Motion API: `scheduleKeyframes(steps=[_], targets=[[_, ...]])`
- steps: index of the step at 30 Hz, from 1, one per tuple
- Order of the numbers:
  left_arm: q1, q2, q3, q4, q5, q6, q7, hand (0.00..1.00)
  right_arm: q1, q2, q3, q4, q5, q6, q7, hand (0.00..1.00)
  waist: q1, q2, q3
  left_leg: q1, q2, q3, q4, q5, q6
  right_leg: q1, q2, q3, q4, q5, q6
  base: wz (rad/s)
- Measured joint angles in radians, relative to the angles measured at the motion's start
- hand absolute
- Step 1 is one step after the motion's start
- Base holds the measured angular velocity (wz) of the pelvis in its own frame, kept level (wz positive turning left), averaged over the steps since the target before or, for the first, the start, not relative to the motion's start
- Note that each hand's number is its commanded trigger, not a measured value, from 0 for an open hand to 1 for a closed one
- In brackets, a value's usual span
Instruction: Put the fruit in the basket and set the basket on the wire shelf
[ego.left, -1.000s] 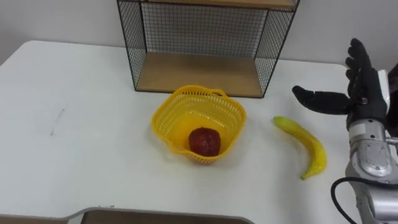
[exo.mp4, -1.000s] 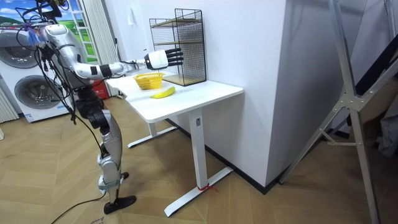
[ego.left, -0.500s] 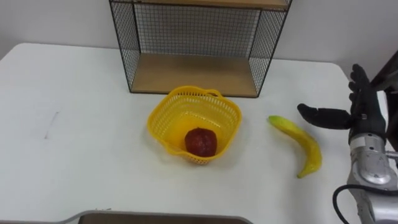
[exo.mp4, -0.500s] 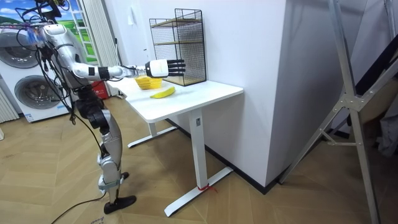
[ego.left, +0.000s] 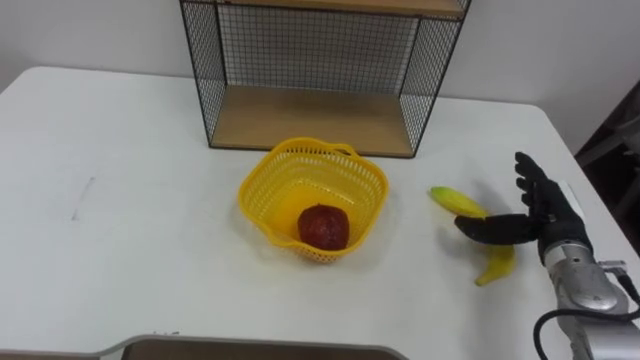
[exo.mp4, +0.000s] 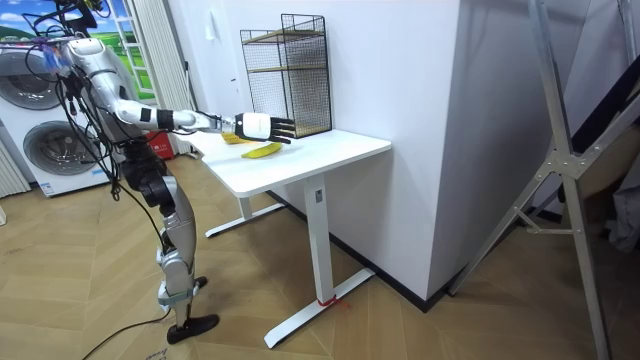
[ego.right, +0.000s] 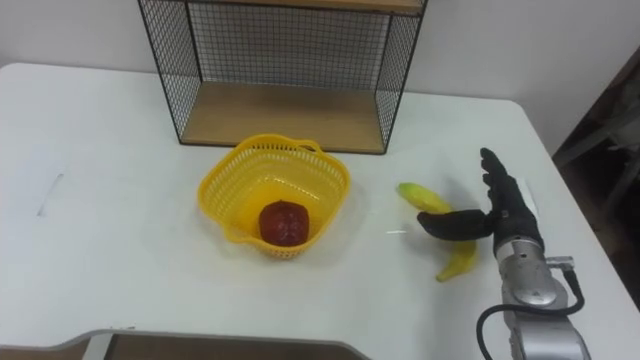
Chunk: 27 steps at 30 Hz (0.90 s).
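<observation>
**Two head eyes above, one room camera aside**

The left and right eye views look steeply down from the robot's head onto the table (ego.left: 130, 240), close in, facing the wire shelf (ego.left: 310, 118) at its far edge. Set slightly apart, both share the basket (ego.left: 275, 165) and the shelf. The room view stands well off, sees the whole robot side-on at its left, and shares the table and shelf.

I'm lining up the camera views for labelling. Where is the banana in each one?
Left eye view: banana right of centre, right of the yellow basket, partly under the right robot hand.
Right eye view: banana right of centre, right of the yellow basket.
Room view: banana upper left, on the table, beside the yellow basket.
Shared landmark: the yellow basket.
</observation>
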Motion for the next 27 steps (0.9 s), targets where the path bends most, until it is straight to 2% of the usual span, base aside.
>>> scheduleKeyframes(steps=[5, 6, 11, 15, 17, 18, 26, 27], targets=[[-0.004, 0.0, 0.0, -0.001, 0.0, 0.0, 0.0, 0.0, 0.006, 0.0, 0.003, 0.012, -0.02, 0.0, 0.039, 0.0, 0.012, -0.008, 0.0017, 0.001, 0.0, -0.001, 0.0, 0.0, 0.0, 0.0, 0.0, -0.003, -0.001, 0.0, 0.0, 0.0], [-0.004, 0.001, 0.0, 0.0, 0.001, 0.003, 0.0, 0.0, 0.006, 0.0, 0.004, 0.029, -0.024, 0.0, 0.05, 0.0, 0.014, -0.006, 0.0043, -0.001, 0.0, -0.002, 0.0, 0.0, 0.0, 0.0, 0.0, -0.004, -0.002, 0.0, 0.0, 0.05], [-0.006, 0.003, 0.0, 0.002, 0.001, 0.012, 0.0, 0.0, 0.006, 0.002, 0.011, 0.084, -0.073, -0.004, 0.072, 0.0, 0.011, -0.009, 0.0048, -0.011, 0.0, -0.013, 0.009, 0.0, 0.0, 0.003, 0.0, -0.016, -0.001, 0.0, 0.0, 0.07], [-0.009, 0.005, -0.001, 0.001, 0.001, 0.012, 0.0, 0.0, 0.005, 0.002, 0.01, 0.129, -0.107, -0.032, 0.071, 0.0, 0.011, -0.005, 0.0039, -0.013, 0.0, -0.027, 0.02, -0.001, 0.0, 0.011, 0.001, -0.031, 0.001, 0.0, 0.0, 0.11], [-0.008, 0.005, -0.001, 0.001, 0.001, 0.012, 0.0, 0.0, 0.003, 0.002, 0.009, 0.151, -0.12, -0.04, 0.072, 0.0, 0.011, 0.001, -0.0019, -0.012, 0.0, -0.032, 0.021, -0.004, 0.0, 0.018, 0.001, -0.035, 0.001, 0.0, 0.0, 0.07], [-0.008, 0.005, -0.001, 0.0, 0.001, 0.012, 0.0, 0.0, 0.002, 0.002, 0.007, 0.16, -0.125, -0.042, 0.074, 0.0, 0.012, 0.004, -0.0076, -0.013, 0.0, -0.033, 0.025, -0.005, 0.0, 0.02, 0.0, -0.035, 0.001, 0.0, 0.0, 0.04], [-0.011, 0.008, -0.001, 0.0, 0.0, 0.013, 0.0, 0.0, -0.015, 0.002, 0.0, 0.222, -0.15, -0.059, 0.091, 0.0, 0.01, 0.003, -0.0081, -0.019, -0.003, -0.053, 0.049, -0.006, 0.001, 0.033, 0.0, -0.052, -0.006, -0.007, -0.001, 0.07], [-0.012, 0.008, -0.001, 0.0, 0.0, 0.013, 0.0, 0.0, -0.02, 0.002, -0.002, 0.228, -0.157, -0.059, 0.093, 0.6, 0.01, 0.003, -0.008, -0.022, -0.003, -0.054, 0.051, -0.006, 0.001, 0.032, 0.0, -0.053, -0.005, -0.007, -0.001, 0.04]])
